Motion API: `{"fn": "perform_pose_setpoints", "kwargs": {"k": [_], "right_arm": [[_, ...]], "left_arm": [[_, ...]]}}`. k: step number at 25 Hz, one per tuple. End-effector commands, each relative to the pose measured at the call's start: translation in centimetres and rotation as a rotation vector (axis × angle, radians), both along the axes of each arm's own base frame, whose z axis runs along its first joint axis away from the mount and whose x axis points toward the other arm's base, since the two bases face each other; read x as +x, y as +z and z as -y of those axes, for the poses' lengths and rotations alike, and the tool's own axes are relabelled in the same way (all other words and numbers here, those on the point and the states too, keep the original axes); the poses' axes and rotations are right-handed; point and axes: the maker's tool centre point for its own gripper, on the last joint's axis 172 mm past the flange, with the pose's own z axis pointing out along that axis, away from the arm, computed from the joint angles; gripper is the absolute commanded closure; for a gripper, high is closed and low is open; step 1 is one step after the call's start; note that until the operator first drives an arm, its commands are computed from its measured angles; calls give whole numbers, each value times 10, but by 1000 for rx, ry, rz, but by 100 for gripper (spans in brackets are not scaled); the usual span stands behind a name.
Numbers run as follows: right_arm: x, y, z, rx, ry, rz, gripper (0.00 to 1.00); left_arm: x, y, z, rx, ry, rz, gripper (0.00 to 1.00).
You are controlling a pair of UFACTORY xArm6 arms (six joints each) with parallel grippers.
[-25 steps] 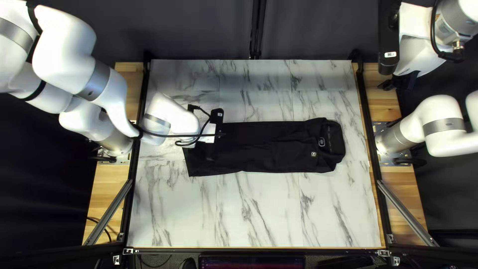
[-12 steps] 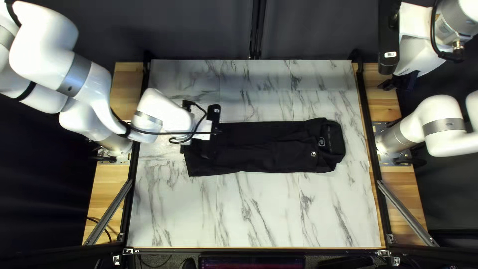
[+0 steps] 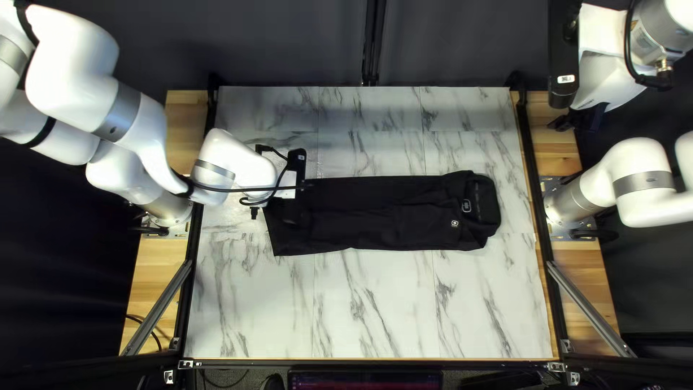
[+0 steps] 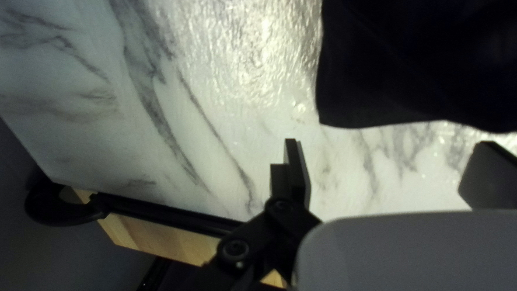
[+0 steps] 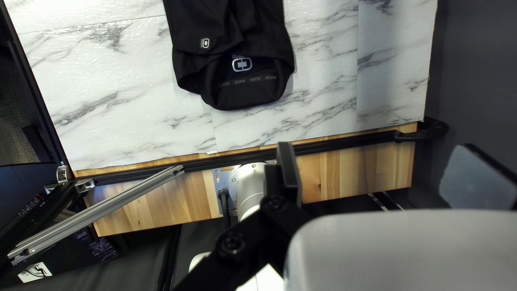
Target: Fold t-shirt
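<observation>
So the left arm point(image 3: 119, 108) has pulled back a bit toward its own base, and the left gripper point(image 3: 273, 218) went with it. The black block point(image 3: 297, 163) on its wrist slid left and a touch toward the curtain. One black fingertip point(image 3: 254, 214) now pokes out past the shirt's point(image 3: 390, 213) end, hidden a second ago.

Left wrist view seemingly nearest table point(image 3: 390, 310)

This looks like a robotics lab: a white robot arm point(image 3: 76, 54) at upper left, another arm point(image 3: 642, 160) at right, a dark curtain point(image 3: 281, 43) along the top.
</observation>
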Motion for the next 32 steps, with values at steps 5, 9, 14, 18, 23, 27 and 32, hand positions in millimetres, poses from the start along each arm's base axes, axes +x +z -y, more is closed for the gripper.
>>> {"fn": "perform_pose_setpoints", "kwargs": {"k": [5,9,14,18,23,27,32], "right_arm": [[0,0,0,0,0,0,0],[0,0,0,0,0,0,0],[0,0,0,0,0,0,0],[0,0,0,0,0,0,0],[0,0,0,0,0,0,0],[0,0,0,0,0,0,0],[0,0,0,0,0,0,0]], "left_arm": [[38,32,-6,-6,-30,116,0],[34,51,-12,13,-17,170,0],[-8,42,-12,45,37,141,0],[-24,24,-10,53,83,89,0],[-16,10,-4,39,95,73,0],[-5,1,0,25,86,70,0],[21,-3,6,4,57,79,0]]}}
